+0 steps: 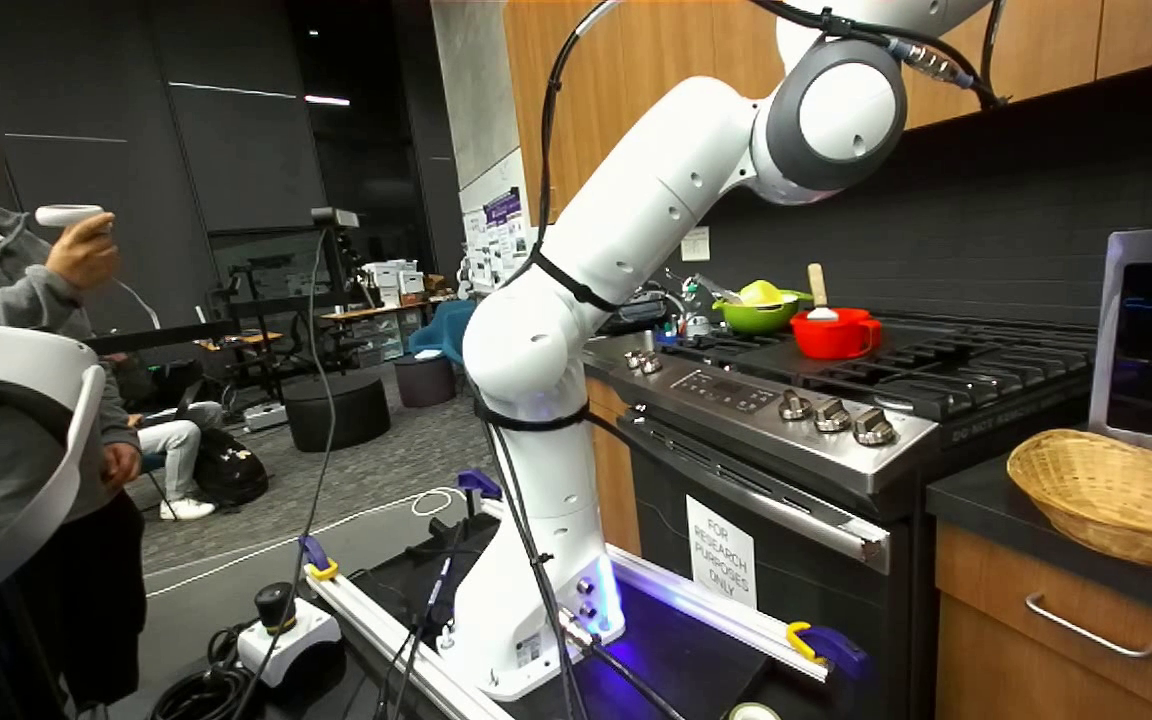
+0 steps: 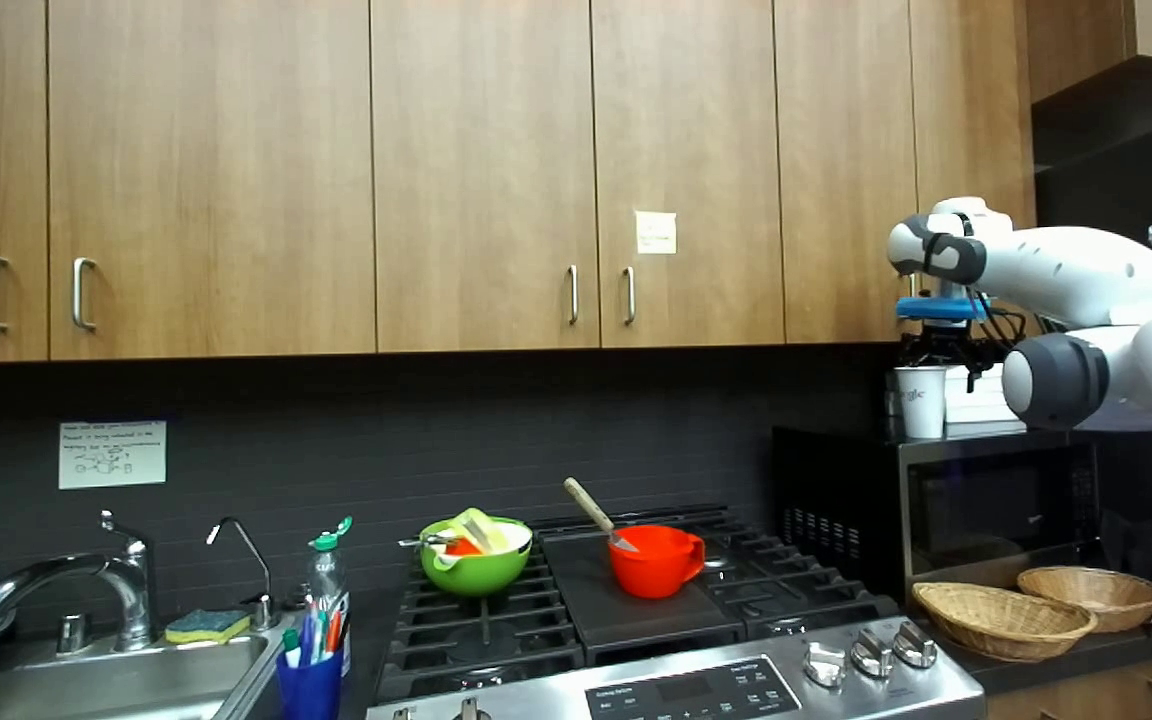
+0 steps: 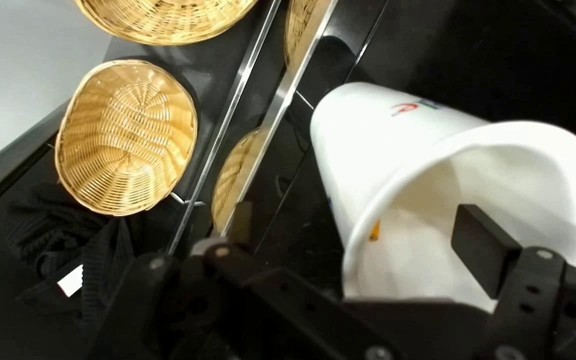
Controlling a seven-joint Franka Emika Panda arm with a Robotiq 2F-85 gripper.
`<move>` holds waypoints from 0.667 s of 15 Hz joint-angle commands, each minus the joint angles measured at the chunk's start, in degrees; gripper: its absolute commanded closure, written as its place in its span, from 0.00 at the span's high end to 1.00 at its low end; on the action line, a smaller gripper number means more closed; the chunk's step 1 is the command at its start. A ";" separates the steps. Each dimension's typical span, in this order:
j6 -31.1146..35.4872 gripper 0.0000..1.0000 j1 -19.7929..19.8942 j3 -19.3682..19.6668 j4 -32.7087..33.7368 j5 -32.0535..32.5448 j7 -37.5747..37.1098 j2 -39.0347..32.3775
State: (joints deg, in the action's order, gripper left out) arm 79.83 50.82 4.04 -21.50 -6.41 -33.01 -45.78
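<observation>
The black two-fingered gripper [image 3: 362, 236] has its jaws spread wide. One finger [image 3: 483, 250] is at the open mouth of a tall, round white cup [image 2: 922, 403]; a gap shows between the other finger [image 3: 239, 225] and the rim. The cup stands upright on a black, boxy microwave [image 2: 1001, 505], near its front edge. Two tan, oval woven baskets [image 3: 128, 137] sit lower, on the dark counter [image 1: 981, 505].

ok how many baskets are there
2. Both sit on the counter in front of the microwave: one basket nearer the stove, the other basket farther along. The extra ones in the wrist view are reflections. Others might be hidden.
</observation>
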 commanded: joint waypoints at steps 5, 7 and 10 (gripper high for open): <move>-0.68 1.00 -0.10 0.56 1.40 -0.52 0.04 -1.03; -0.68 1.00 -0.10 0.56 1.40 -0.52 0.04 -1.06; 0.19 1.00 0.13 0.62 1.63 -0.72 -1.33 -1.20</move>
State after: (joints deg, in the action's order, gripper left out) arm 79.85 50.81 4.04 -21.50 -6.41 -33.10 -46.35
